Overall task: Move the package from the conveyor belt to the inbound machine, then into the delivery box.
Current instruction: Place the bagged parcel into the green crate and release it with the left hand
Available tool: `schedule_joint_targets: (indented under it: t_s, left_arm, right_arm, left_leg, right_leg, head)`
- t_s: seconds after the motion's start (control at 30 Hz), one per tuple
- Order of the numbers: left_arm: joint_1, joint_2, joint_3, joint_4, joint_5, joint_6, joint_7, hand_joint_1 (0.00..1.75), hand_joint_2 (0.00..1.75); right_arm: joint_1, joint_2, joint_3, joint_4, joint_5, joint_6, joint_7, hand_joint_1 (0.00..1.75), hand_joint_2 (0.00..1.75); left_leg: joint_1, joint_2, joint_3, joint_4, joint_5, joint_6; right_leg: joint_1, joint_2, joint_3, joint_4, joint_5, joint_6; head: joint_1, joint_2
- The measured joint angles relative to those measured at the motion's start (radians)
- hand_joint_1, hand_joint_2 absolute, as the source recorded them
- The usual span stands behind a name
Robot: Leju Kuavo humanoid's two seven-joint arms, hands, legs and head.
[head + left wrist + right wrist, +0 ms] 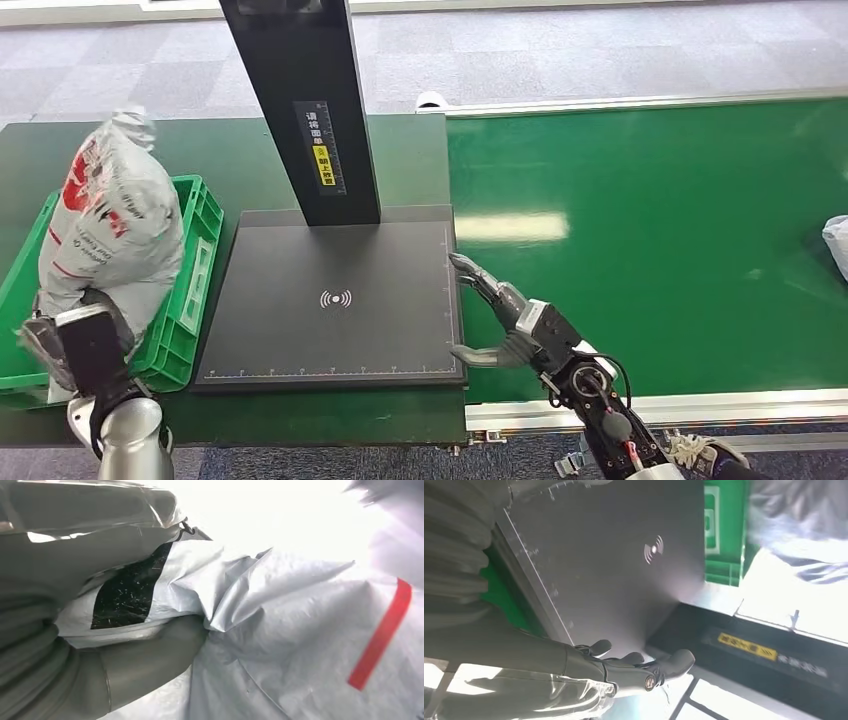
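Observation:
A white plastic package (112,225) with red print stands upright over the green delivery box (196,262) at the left. My left hand (72,345) grips its lower end; up close its thumb (150,665) and fingers squeeze the crumpled white wrap (280,630). The inbound machine's black scan plate (335,300) with its wave mark lies in the middle, bare. My right hand (500,315) hovers open at the plate's right edge, beside the green conveyor belt (650,240). The right wrist view shows those spread fingers (634,667) over the plate (624,555).
The machine's black post (305,110) rises from the back of the plate. Another white package (837,245) sits on the belt at the far right edge. A metal rail (650,405) runs along the belt's near side.

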Motion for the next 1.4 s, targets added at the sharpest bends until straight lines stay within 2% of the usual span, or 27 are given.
schedule_joint_targets:
  t_s: [0.1,0.17,0.23,0.27,0.37,0.4,0.57,0.63,0.7,0.8,0.9,1.03,1.23,1.4]
  left_arm:
    - [-0.014,0.046,-0.043,0.079,0.164,-0.038,-0.008,1.75,1.75]
    - [-0.024,0.07,-0.061,0.113,0.212,-0.043,-0.011,1.75,1.75]
    - [-0.034,0.089,-0.07,0.139,0.241,-0.026,-0.022,1.67,1.75]
    - [-0.039,0.097,-0.072,0.15,0.249,-0.006,-0.032,1.3,1.75]
    - [-0.057,0.11,-0.066,0.186,0.243,0.092,-0.097,0.07,1.75]
    - [-0.063,0.112,-0.059,0.197,0.232,0.12,-0.122,0.0,1.75]
    - [-0.089,0.108,-0.001,0.218,0.156,0.148,-0.174,0.0,1.75]
    - [-0.092,0.104,0.005,0.218,0.167,0.147,-0.176,0.0,1.75]
    - [-0.09,0.101,-0.008,0.218,0.21,0.136,-0.176,0.0,1.75]
    - [-0.072,0.101,-0.057,0.208,0.281,0.088,-0.151,0.0,1.75]
    - [-0.03,0.102,-0.14,0.167,0.317,0.047,-0.122,0.0,1.75]
    - [0.017,0.103,-0.251,0.094,0.33,0.027,-0.092,0.0,1.75]
    - [0.06,0.1,-0.396,-0.006,0.308,0.026,-0.039,0.0,1.75]
    - [0.076,0.101,-0.474,-0.055,0.3,0.033,-0.014,0.0,1.75]
  right_arm:
    - [0.0,0.004,-0.013,-0.011,-0.001,0.002,-0.006,0.0,1.75]
    - [0.0,0.007,-0.019,-0.015,-0.004,0.004,-0.007,0.0,1.75]
    - [0.0,0.009,-0.023,-0.018,-0.014,0.013,-0.006,0.0,1.75]
    - [0.0,0.01,-0.025,-0.018,-0.025,0.023,-0.003,0.0,1.75]
    - [0.002,0.019,-0.033,-0.019,-0.089,0.071,0.017,0.0,1.75]
    - [0.003,0.023,-0.036,-0.02,-0.121,0.091,0.029,0.0,1.75]
    - [0.027,0.041,-0.063,-0.032,-0.363,0.245,0.12,0.0,1.75]
    - [0.048,0.044,-0.068,-0.048,-0.455,0.316,0.154,0.0,1.75]
    - [0.071,0.044,-0.069,-0.078,-0.499,0.339,0.169,0.0,1.75]
    - [0.102,0.036,-0.062,-0.138,-0.495,0.287,0.168,0.0,1.75]
    - [0.145,0.022,-0.053,-0.231,-0.437,0.152,0.149,0.0,1.75]
    - [0.205,0.007,-0.05,-0.373,-0.359,0.031,0.123,0.0,0.0]
    - [0.274,-0.016,-0.048,-0.595,-0.248,-0.096,0.098,0.0,0.0]
    - [0.32,-0.044,-0.035,-0.73,-0.166,-0.173,0.096,0.0,0.0]
  left_leg:
    - [0.0,0.0,0.0,0.0,0.0,0.0]
    - [0.0,0.0,0.0,0.0,0.0,0.0]
    - [0.0,0.0,0.0,0.0,0.0,0.0]
    - [0.0,0.0,0.0,0.0,0.0,0.0]
    - [0.0,0.0,0.0,0.0,0.0,0.0]
    - [0.0,0.0,0.0,0.0,0.0,0.0]
    - [0.0,0.0,0.0,0.0,0.0,0.0]
    - [0.0,0.0,0.0,0.0,0.0,0.0]
    - [0.0,0.0,0.0,0.0,0.0,0.0]
    - [0.0,0.0,0.0,0.0,0.0,0.0]
    - [-0.001,0.0,-0.001,0.0,0.0,0.0]
    - [-0.001,0.0,-0.001,0.0,-0.001,0.0]
    - [-0.001,0.0,-0.001,0.0,-0.001,0.0]
    - [-0.001,0.0,-0.001,0.0,-0.001,0.0]
  right_leg:
    - [0.0,0.0,0.0,0.0,0.0,0.0]
    - [0.0,0.0,0.0,0.0,0.0,0.0]
    - [0.0,0.0,0.001,0.0,0.0,0.0]
    - [0.0,0.0,0.001,0.0,0.0,0.0]
    - [0.0,0.0,0.001,0.0,0.0,0.0]
    - [0.0,0.0,0.001,0.0,0.0,0.0]
    - [0.0,0.0,0.0,0.0,0.0,0.0]
    - [0.0,0.0,0.0,0.0,0.0,0.0]
    - [0.0,0.0,0.0,0.0,0.0,0.0]
    - [0.0,0.0,0.0,0.0,0.0,0.0]
    - [0.0,0.0,0.0,0.0,0.0,0.0]
    - [-0.001,0.0,0.0,0.0,0.0,0.0]
    - [0.0,0.0,0.0,0.0,0.0,0.0]
    - [0.0,0.0,0.0,0.0,0.0,0.0]
  head:
    - [0.0,0.0]
    - [0.0,0.0]
    - [0.0,0.0]
    - [0.0,0.0]
    - [0.0,0.0]
    - [0.0,0.0]
    - [0.0,0.0]
    - [0.0,0.0]
    - [0.0,0.0]
    - [0.0,0.0]
    - [0.0,0.0]
    - [0.0,0.0]
    - [0.0,0.0]
    - [0.0,0.0]
